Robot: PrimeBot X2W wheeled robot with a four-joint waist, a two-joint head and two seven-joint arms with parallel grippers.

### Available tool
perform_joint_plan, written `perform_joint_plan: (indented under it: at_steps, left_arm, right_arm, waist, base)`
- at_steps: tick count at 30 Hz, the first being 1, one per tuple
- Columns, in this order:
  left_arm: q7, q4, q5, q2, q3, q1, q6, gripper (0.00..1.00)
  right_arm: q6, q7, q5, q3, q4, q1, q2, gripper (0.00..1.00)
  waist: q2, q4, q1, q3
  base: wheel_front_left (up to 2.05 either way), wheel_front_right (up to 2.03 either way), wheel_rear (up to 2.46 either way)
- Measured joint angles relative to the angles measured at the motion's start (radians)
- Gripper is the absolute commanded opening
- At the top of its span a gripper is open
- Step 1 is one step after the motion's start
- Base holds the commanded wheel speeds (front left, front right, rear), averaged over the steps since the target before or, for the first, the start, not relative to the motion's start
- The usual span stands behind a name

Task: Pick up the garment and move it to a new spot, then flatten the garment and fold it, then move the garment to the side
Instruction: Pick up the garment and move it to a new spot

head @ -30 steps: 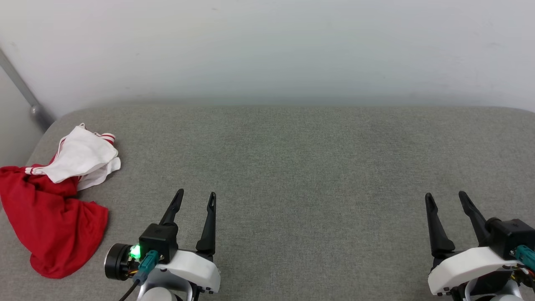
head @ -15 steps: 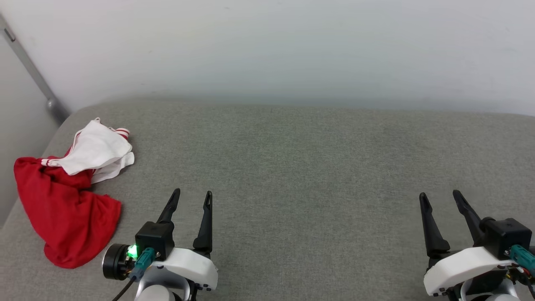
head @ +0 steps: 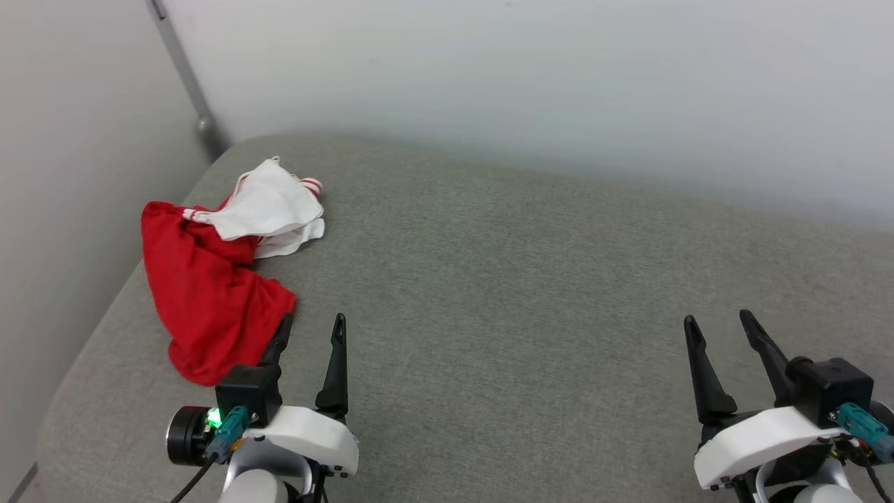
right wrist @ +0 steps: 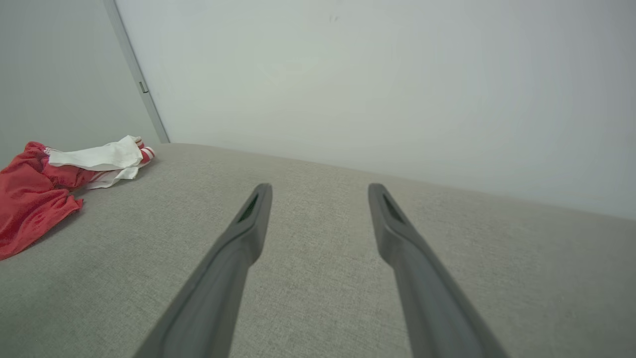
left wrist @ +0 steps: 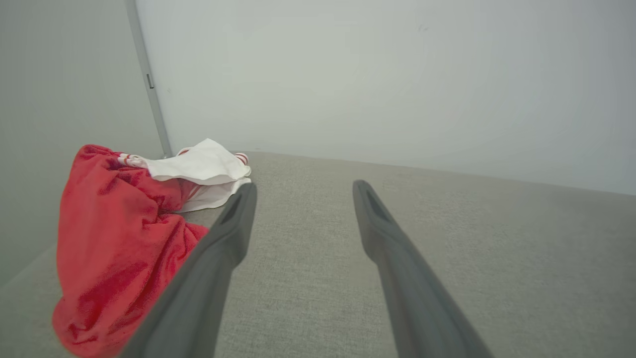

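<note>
The garment (head: 209, 293) lies crumpled at the far left of the grey padded surface (head: 517, 279), red body nearest me, white sleeves with red-striped trim bunched at the back. It also appears as the garment (left wrist: 114, 233) in the left wrist view and the garment (right wrist: 35, 194) in the right wrist view. My left gripper (head: 312, 323) is open, empty, its left fingertip just beside the red cloth's near edge. At the lower right, my right gripper (head: 718, 319) stands open and empty, far from the cloth.
A pale wall (head: 531, 84) runs behind the surface. A grey metal strip (head: 183, 70) runs down the wall corner at the back left. The surface's rounded left edge (head: 77, 377) drops off close to the garment.
The whole head view has swung left, so the garment sits further right and nearer the left gripper in it. Both grippers stay open and hold their places in the picture.
</note>
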Motion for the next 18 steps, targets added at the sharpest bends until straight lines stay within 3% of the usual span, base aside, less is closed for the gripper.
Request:
perform_joint_plan:
  at_steps: [18]
  left_arm:
    - [0.0,0.013,-0.002,0.008,0.033,0.001,0.011,1.0]
  right_arm:
    - [0.0,0.015,-0.011,0.072,-0.04,-0.012,0.0,1.0]
  waist:
    - [0.0,0.247,0.0,0.013]
  base:
    - [0.0,0.0,0.0]
